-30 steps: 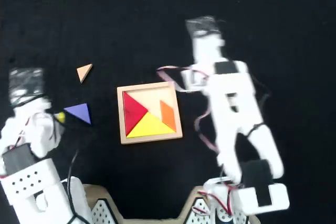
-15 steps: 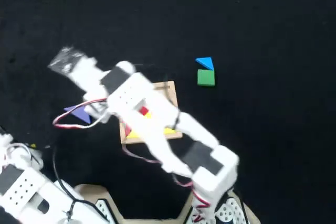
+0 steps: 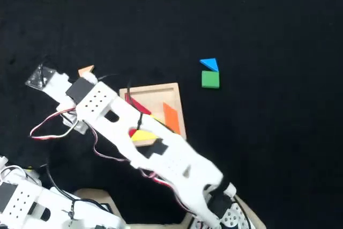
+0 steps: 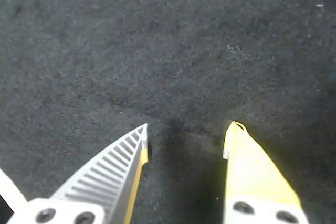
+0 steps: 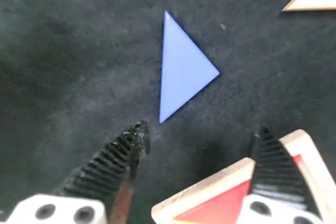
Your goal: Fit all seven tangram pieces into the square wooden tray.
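Going for the purple triangle (image 5: pixel 181 69) next

The tray (image 3: pixel 155 87) sits in the middle of the bench (image 3: pixel 268 159), partly filled. Your right gripper (image 5: pixel 202 128) hangs empty, jaws apart, just short of the triangle, which lies flat near the tray's corner. I'd say you need to drop down, straddle it and close. Your left gripper (image 4: pixel 187 127) is spread too, over bare bench.
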